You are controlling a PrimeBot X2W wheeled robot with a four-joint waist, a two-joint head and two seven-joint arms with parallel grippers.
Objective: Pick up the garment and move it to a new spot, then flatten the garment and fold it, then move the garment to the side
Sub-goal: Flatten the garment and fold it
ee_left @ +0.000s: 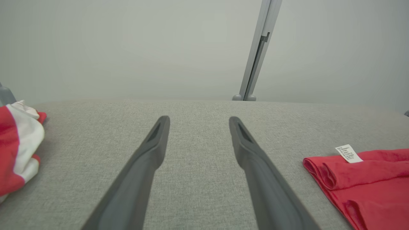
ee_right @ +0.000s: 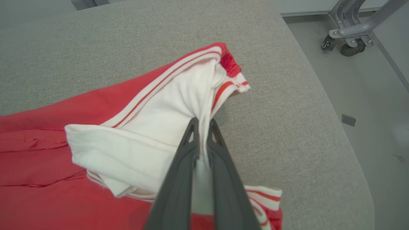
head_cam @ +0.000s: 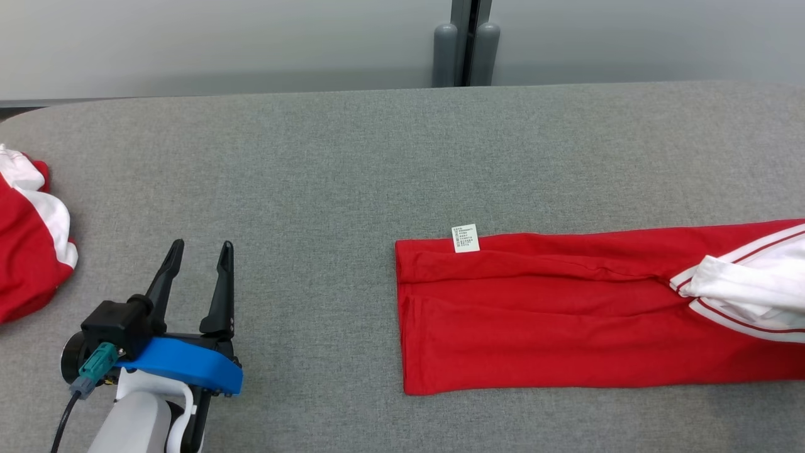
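One red garment (head_cam: 566,314) lies folded into a long band on the right half of the grey table (head_cam: 302,163). Its left end is squared off, with a small white label (head_cam: 466,238) at the far edge. At its right end, the bunched white sleeve (ee_right: 153,127) with red stripes is pinched between the closed fingers of the right gripper (ee_right: 202,123). The left gripper (head_cam: 202,243) is at the near left, well apart from the garment, fingers spread and grasping nothing. A second red-and-white garment (head_cam: 28,251) lies crumpled at the table's left edge. Beyond the far edge stands a grey post (head_cam: 466,44).
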